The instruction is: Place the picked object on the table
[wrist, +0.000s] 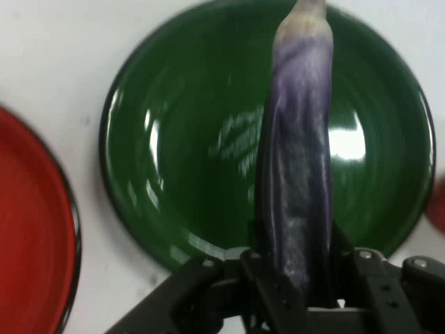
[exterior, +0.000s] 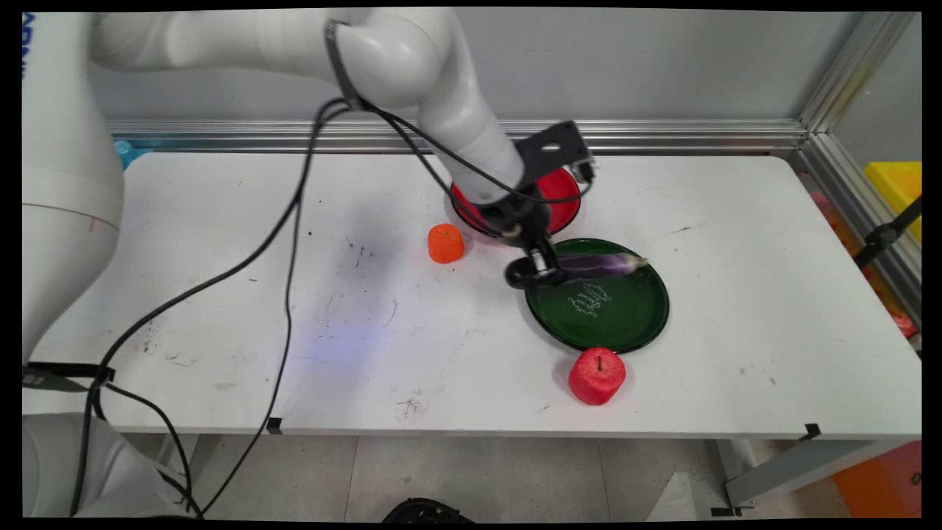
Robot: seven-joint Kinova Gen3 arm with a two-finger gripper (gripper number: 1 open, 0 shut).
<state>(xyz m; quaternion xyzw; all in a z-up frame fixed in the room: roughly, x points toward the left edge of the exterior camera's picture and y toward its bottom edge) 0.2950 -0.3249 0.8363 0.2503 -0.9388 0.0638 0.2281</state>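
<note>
A white tabletop is set before a grey wall. A purple eggplant is pinched by the pincer above the green plate; a red plate sits behind it, a red apple in front.

Main view: bright, even overhead light; table near-white, soft faint shadows under arm at frame centre-left. Edges bowed by lens distortion. Hand view: soft, slightly blurred; white glare patches on green plate, strongest right of centre; eggplant sheen, tip washed pale at top.
</note>
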